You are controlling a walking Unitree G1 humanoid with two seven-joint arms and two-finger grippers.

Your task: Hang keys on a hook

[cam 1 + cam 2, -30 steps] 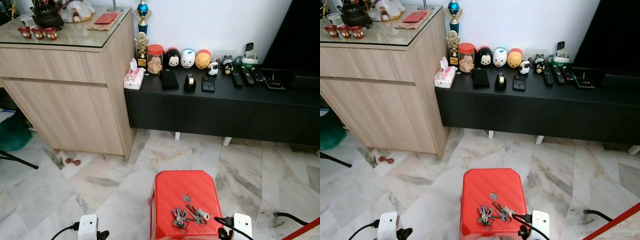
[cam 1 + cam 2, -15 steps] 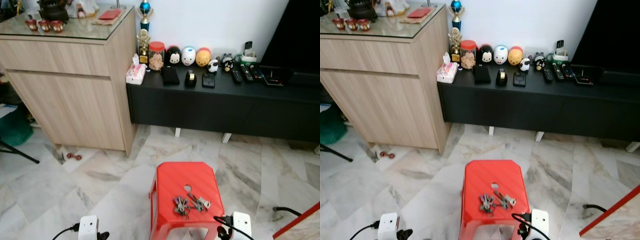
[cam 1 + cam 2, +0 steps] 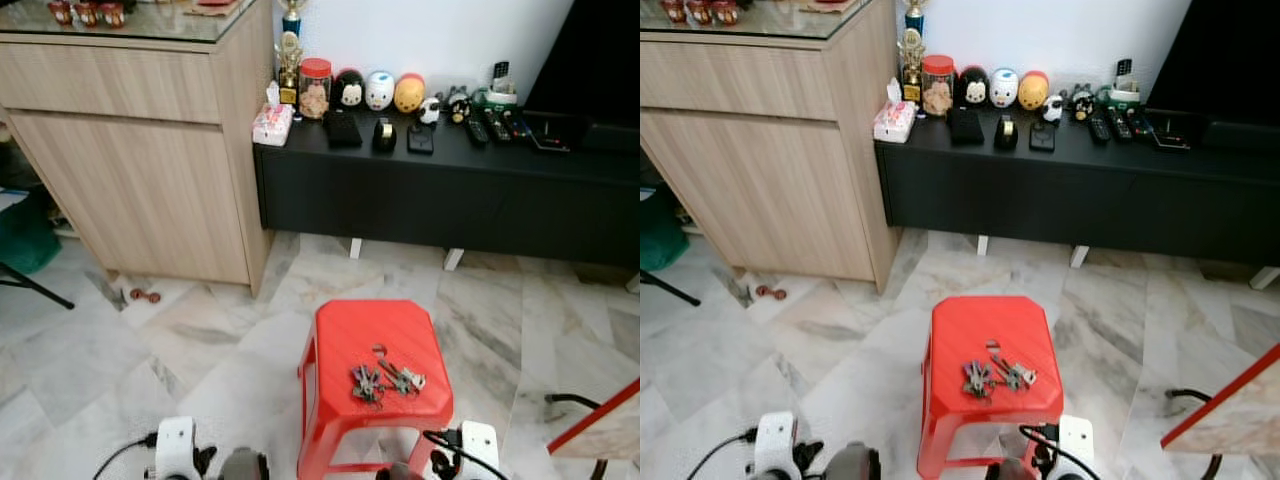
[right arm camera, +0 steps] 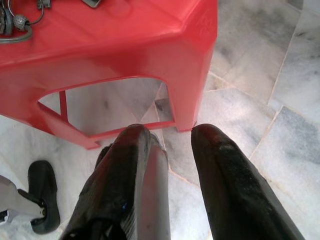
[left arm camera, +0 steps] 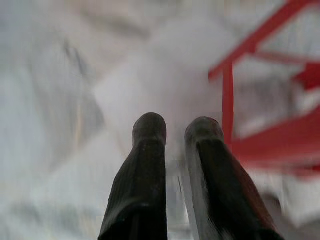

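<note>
**Keys waiting on the stool**

You are holding the right gripper (image 4: 167, 135) slightly spread and empty, just below the red stool (image 3: 372, 340); the keys (image 3: 385, 380) are lying above it on the seat. The left gripper (image 5: 177, 130) is hanging nearly closed. Reaching up blind risks you knocking the stool's rim and scattering them.

Open floor (image 3: 200, 340) all round stool (image 3: 345, 340); cabinet (image 3: 150, 150) & TV bench (image 3: 450, 190) well apart

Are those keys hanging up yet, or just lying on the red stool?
Lying flat: the keys rest spread on the red stool, no claw touching them.
</note>
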